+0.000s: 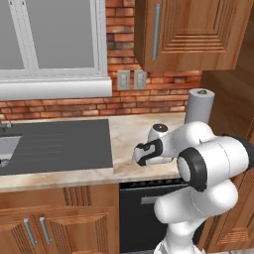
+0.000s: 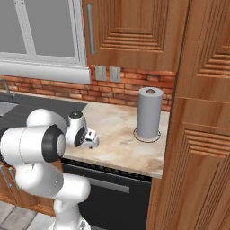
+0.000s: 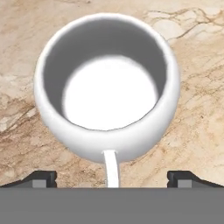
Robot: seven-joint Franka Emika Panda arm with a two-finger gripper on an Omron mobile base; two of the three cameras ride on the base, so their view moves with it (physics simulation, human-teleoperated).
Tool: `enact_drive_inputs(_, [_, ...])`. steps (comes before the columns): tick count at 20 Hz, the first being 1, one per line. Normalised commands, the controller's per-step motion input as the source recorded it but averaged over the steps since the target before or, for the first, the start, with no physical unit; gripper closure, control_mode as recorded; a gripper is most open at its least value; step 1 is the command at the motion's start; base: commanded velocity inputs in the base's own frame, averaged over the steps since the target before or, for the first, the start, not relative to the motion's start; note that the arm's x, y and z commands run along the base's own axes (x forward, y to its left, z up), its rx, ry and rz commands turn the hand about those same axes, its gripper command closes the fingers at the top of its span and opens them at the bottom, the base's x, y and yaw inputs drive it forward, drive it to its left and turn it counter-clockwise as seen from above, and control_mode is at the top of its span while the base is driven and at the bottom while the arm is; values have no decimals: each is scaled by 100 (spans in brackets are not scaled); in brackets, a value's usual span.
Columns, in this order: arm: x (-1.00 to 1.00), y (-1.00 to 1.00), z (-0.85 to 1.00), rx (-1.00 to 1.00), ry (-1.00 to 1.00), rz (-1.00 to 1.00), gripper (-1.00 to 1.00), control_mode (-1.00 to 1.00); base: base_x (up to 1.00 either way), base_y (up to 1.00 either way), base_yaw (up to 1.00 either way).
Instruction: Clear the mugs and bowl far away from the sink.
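A simulated kitchen with a pale marble tabletop [image 1: 134,136] running under a brick wall and wooden cupboards. At the tabletop's left end sits the dark grey sink [image 1: 54,145], with its ribbed drainboard and a lighter basin at the far left. Near the tabletop's right end, close to the back edge, stands a grey paper towel roll [image 2: 149,113].

The white robot arm reaches forward and down over the middle of the tabletop, toward the front edge and just right of the sink's drainboard. Its gripper [image 3: 112,178] points down at a slant. In the hand view, 1 squat plain white mug [image 3: 107,89] stands upright below, empty, with its thin handle pointing toward the bottom of that view. The jaws are spread wide apart, 1 dark tip at each lower corner, and they hold nothing. The mug lies between their lines but above the tips in the picture; whether the tips have reached the mug's height cannot be told.

Judged from this, the task looks to be in progress rather than finished. This white mug sits on the tabletop near the sink's right edge and is not yet gripped, so moving it away is left to do. In the 2 base views the arm covers the spot where the mug stands.
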Motion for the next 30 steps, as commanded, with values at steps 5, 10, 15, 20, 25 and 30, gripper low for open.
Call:
enact_drive_inputs(5, [25,0,-9,0,0,0,-100,-100,0,0,0])
enact_drive_inputs(10, [4,0,0,0,0,0,-100,-100,0,0,0])
enact_drive_inputs(15, [0,0,0,0,0,0,-100,-100,0,0,0])
enact_drive_inputs(20, [16,0,0,0,0,0,100,-100,0,0,0])
enact_drive_inputs(25, [21,0,0,0,0,0,100,-100,0,0,0])
enact_drive_inputs(30, [33,0,0,0,0,0,100,-100,0,0,0])
